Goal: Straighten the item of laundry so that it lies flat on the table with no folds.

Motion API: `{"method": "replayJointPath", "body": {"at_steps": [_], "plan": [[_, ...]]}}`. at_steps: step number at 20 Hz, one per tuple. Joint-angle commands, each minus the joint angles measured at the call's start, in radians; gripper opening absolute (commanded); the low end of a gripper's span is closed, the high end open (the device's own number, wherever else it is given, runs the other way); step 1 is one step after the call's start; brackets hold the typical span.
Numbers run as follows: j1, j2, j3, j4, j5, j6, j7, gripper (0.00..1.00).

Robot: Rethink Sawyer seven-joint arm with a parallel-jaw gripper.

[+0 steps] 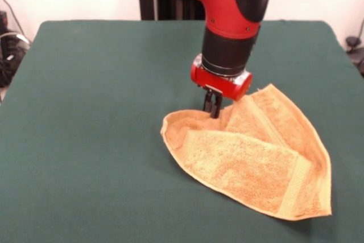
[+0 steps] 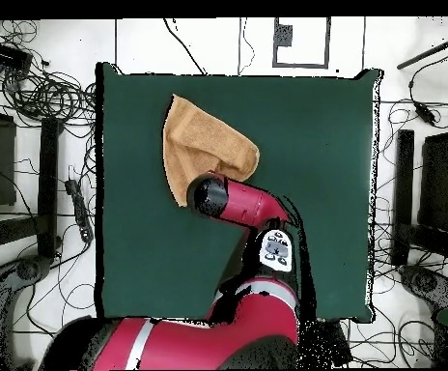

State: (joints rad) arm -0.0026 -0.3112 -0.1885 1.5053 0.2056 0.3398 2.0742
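Note:
The orange-tan towel (image 1: pixel 256 157) lies folded over itself on the green table (image 1: pixel 96 112), right of the middle in the front view. One flap is doubled over the front part, and a banded corner points to the far right. My gripper (image 1: pixel 212 108) comes straight down at the towel's far edge. Its dark fingers are close together and pinch the cloth where the fold meets the rim. In the overhead view the towel (image 2: pixel 204 145) is a rounded triangle at the table's (image 2: pixel 315 145) upper left. The arm's wrist covers the gripper and the towel's lower corner there.
The red and black arm (image 2: pixel 252 208) reaches from the base at the bottom of the overhead view over the table's middle. Cables and stands (image 2: pixel 44 106) lie on the floor around the table. Open green cloth (image 1: pixel 85 157) lies left of the towel in the front view.

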Motion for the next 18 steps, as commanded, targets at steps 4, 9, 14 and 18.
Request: {"method": "replayJointPath", "body": {"at_steps": [4, 9, 14, 18], "plan": [[-0.114, 0.033, 0.088, -0.11, -0.138, 0.18, -0.118, 0.0], [-0.164, -0.025, 0.124, -0.096, -0.205, 0.261, -0.171, 0.0], [-0.197, -0.048, 0.14, -0.106, -0.264, 0.32, -0.181, 0.0], [-0.207, -0.073, 0.147, -0.129, -0.309, 0.384, -0.194, 0.0]]}}
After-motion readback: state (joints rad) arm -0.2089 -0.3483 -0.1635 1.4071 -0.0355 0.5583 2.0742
